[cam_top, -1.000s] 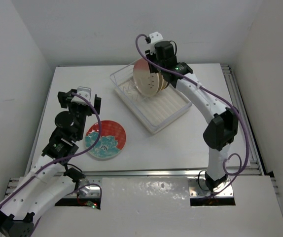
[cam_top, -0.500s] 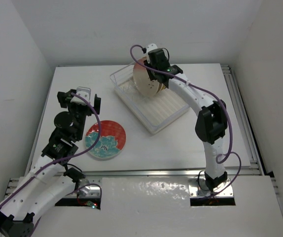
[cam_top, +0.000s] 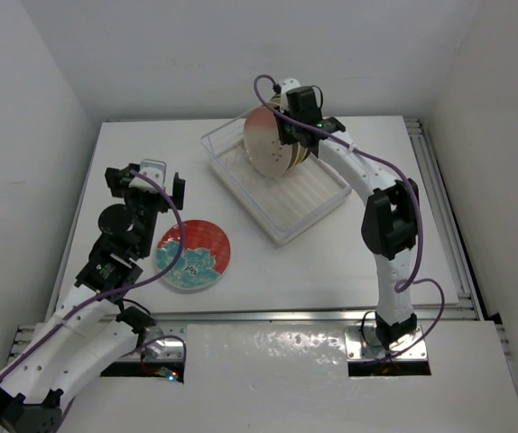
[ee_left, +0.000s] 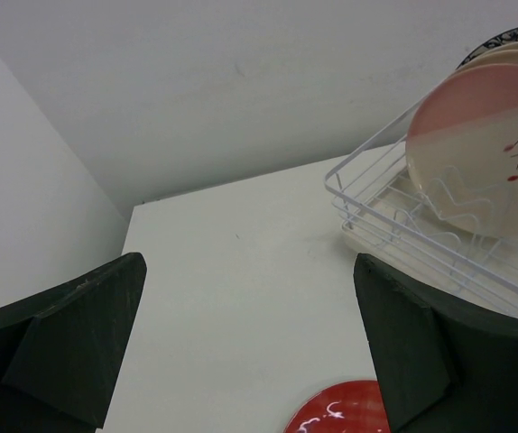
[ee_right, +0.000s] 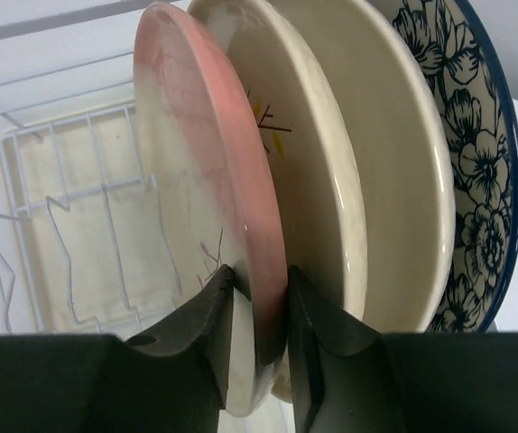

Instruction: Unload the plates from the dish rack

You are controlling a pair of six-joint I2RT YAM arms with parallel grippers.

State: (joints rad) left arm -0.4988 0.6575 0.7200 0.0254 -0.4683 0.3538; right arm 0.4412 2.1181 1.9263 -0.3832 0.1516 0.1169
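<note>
Fingers on R pinch pink plate in rack; white table, walls.

In the white wire dish rack, with its ridged off-white base, the front plate is pink across the top and cream below, marked with a thin dark twig bearing small red and purple leaves. Behind it the second plate is cream with a yellow-and-dark sprig, the third plate is plain cream, and the back plate is white with navy flowers and a navy rim. The red plate on the white tabletop carries teal and white flowers, and the right fingers and left fingers are black.
</note>
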